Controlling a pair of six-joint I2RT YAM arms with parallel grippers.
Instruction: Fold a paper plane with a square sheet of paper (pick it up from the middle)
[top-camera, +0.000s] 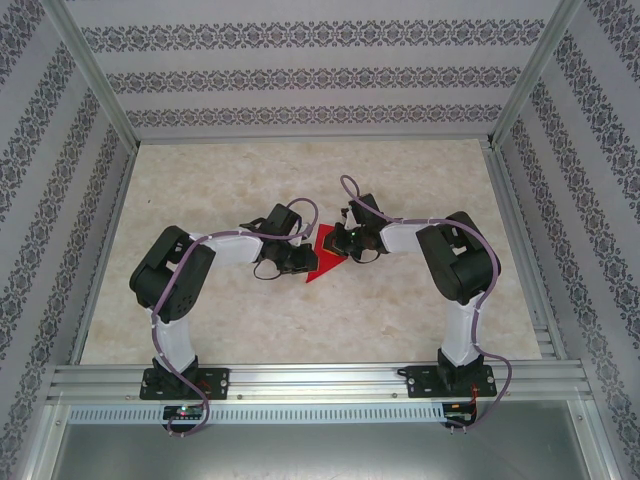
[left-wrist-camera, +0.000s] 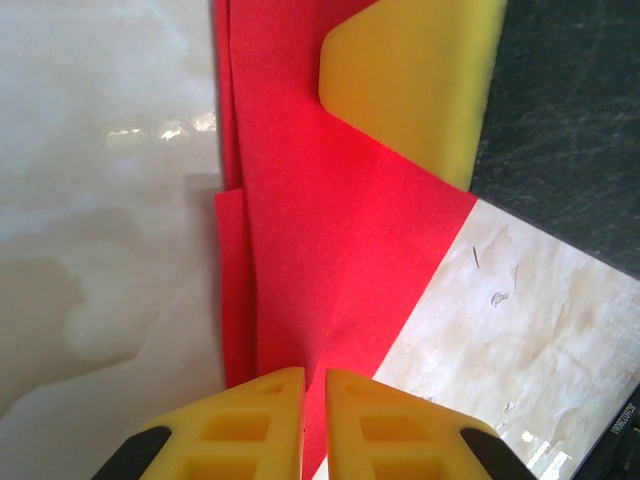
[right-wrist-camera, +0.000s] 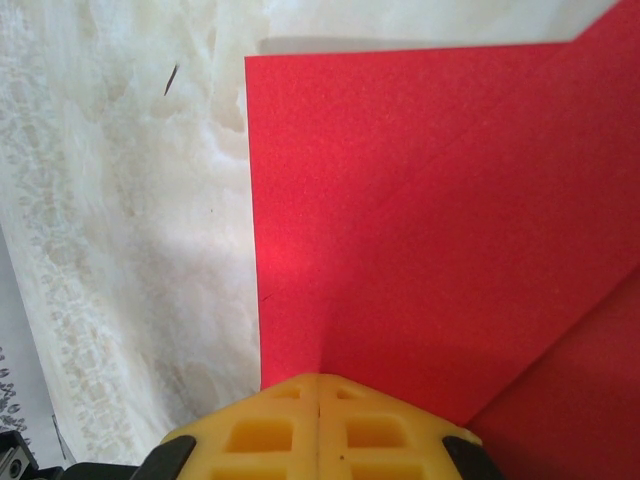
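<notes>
The red sheet of paper (top-camera: 322, 260) lies mid-table between the two arms, folded into a pointed, layered shape. My left gripper (top-camera: 300, 258) meets it from the left. In the left wrist view its fingertips (left-wrist-camera: 314, 385) stand a sliver apart, with a raised ridge of the paper (left-wrist-camera: 330, 230) running into the gap. My right gripper (top-camera: 340, 245) comes in from the right. Its jaws (right-wrist-camera: 319, 380) are pressed together on the paper (right-wrist-camera: 420, 220), and a crease runs up to the tips. A yellow finger (left-wrist-camera: 420, 80) of the right gripper rests on the paper's far end.
The marble-patterned table (top-camera: 250, 180) is fenced by aluminium rails (top-camera: 320, 380) at the near edge and by patterned walls (top-camera: 60, 200) on the other sides. The black body of the right gripper (left-wrist-camera: 570, 110) hangs close over the paper.
</notes>
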